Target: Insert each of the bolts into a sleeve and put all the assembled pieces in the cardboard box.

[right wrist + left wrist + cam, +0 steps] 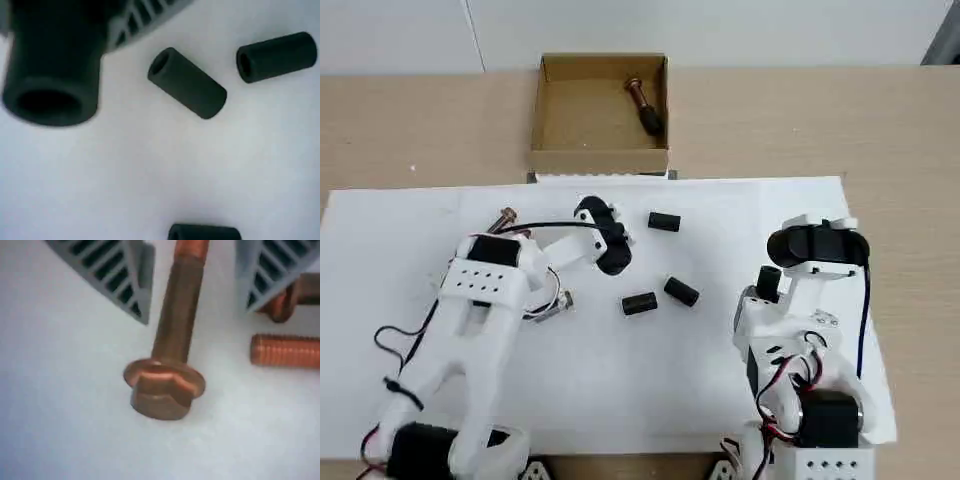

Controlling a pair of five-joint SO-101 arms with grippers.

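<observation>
High view: cardboard box [534,112] at the far table edge, one assembled piece [645,106] inside; three loose sleeves [639,303] on white paper [620,400].
Left wrist view: left gripper [195,310], fingers apart, straddling a lying bolt [167,372], unclamped.
Right wrist view: right gripper [65,20] clamped on a sleeve [50,85].
Step, as judged: bolt pickup. Next: close on the shank, lift, align with the held sleeve's bore.
</observation>
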